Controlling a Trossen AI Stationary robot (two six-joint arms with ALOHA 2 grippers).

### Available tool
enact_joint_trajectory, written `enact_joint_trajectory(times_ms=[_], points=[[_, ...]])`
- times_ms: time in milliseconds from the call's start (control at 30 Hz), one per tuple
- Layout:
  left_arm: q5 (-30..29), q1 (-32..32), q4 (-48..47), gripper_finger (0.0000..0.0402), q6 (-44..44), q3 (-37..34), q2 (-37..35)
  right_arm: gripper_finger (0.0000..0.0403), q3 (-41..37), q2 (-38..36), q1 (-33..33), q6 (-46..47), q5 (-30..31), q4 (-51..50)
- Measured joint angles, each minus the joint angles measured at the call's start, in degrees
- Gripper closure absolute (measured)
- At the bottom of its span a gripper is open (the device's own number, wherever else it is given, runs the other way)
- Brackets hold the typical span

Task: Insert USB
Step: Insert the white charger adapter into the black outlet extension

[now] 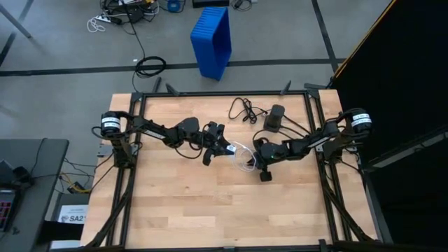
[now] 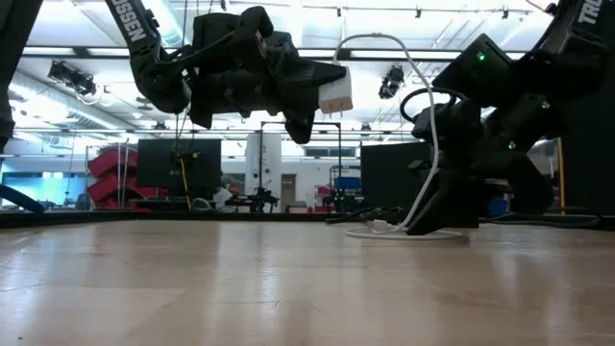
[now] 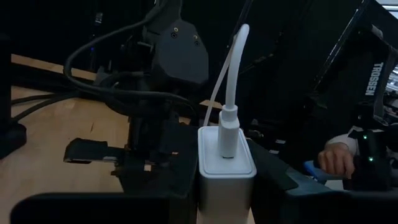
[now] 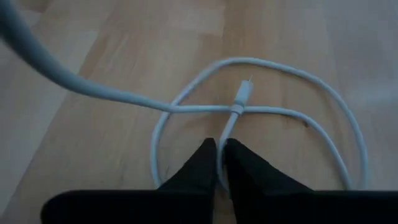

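My right gripper (image 4: 217,155) pinches the USB (image 4: 239,102) cable on the table (image 4: 93,137); my left gripper (image 3: 227,186) clamps the white charger (image 3: 226,165), plug already seated.

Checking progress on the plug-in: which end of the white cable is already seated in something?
The end at the white charger block, held up by the left tool: its plug sits in the block. The other plug lies bare on the table before the shut right tool.

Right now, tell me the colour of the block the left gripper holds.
White: the charger block with the USB plugged in, clearest in the left wrist view.
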Motion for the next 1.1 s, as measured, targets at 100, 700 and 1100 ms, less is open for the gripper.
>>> enact_joint_trajectory(times_ms=[100,700,1100], points=[[0.9,0.0,0.0,0.0327,0.0,0.0,0.0,0.0402,-0.3,-3.5,0.5,0.2,4.4,-3.2],[5.4,0.2,-4.9,0.0327,-1.6,0.0,0.0,0.0402,16.9,-33.8,0.6,-13.7,23.2,-30.0],[-0.8,-0.4,-17.5,0.0327,0.3,0.0,0.0,0.0403,33.7,-31.6,-11.4,-17.2,13.3,-38.6]])
